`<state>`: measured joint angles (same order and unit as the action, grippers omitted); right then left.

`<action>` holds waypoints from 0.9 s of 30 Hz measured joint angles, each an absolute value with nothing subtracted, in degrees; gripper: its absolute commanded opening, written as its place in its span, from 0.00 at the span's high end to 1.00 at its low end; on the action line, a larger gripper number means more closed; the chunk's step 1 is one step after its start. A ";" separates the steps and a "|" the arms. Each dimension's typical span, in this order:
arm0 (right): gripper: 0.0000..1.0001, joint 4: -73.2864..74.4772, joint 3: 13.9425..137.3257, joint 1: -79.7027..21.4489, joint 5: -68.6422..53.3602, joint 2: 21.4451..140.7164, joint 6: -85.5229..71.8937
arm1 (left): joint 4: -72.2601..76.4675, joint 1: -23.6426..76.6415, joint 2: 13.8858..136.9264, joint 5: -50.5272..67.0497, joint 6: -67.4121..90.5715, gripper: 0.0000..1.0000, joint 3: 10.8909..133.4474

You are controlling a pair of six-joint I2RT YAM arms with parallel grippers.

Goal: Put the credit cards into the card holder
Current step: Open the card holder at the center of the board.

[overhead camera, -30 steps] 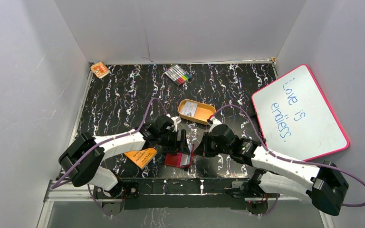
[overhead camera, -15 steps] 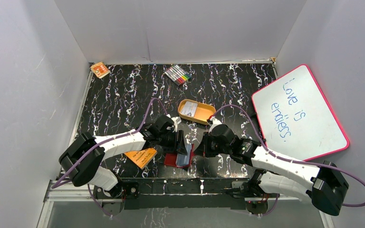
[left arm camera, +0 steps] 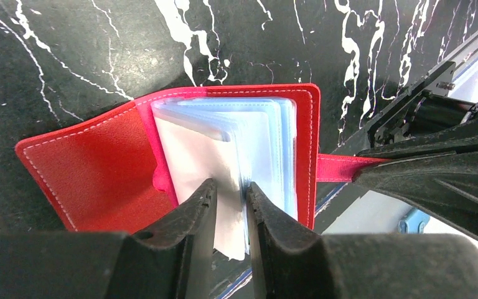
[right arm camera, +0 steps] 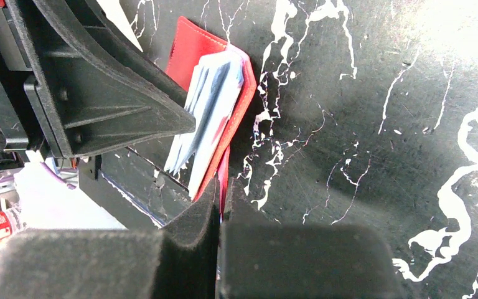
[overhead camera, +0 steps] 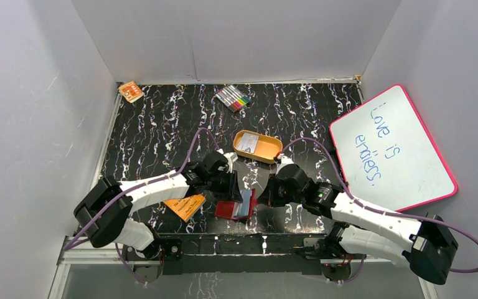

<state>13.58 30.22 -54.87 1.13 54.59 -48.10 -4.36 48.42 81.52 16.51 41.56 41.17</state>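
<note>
Red card holder point(left arm camera: 93, 168) lay open; the left gripper point(left arm camera: 230, 199), wide a second before, now pinched its clear pockets point(left arm camera: 267, 143), while the right gripper point(right arm camera: 219, 196) clamped its snap tab point(left arm camera: 342, 168), likely parting a slot.

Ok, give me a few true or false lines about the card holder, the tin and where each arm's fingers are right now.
1. The card holder lies open on the table. True.
2. The right fingers are shut on the holder's snap tab. True.
3. The orange tin is empty. False: a pale card lies in it.
4. The whiteboard is on the left side. False: it is on the right side.
5. The left fingers are at the holder's clear pockets. True.
</note>
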 measured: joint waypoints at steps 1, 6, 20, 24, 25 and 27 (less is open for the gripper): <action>1.00 13.65 30.22 -54.87 1.15 54.48 -48.12 | -4.67 48.47 81.21 16.19 41.54 0.79 41.17; 1.00 13.65 30.22 -54.87 1.43 53.91 -48.03 | -6.59 48.51 80.20 14.02 41.54 0.78 41.80; 1.00 13.78 30.24 -54.87 1.72 53.91 -47.94 | -22.50 48.45 78.19 -2.85 41.21 0.53 44.27; 1.00 13.78 30.35 -54.87 1.72 53.93 -47.75 | -26.76 48.45 75.57 -6.83 41.56 0.40 46.22; 1.00 13.80 30.41 -54.87 1.72 53.93 -47.70 | -27.31 48.45 74.24 -7.29 41.54 0.38 46.87; 1.00 14.00 30.70 -54.87 1.74 53.93 -47.46 | -27.00 48.45 71.85 -7.20 41.17 0.36 47.79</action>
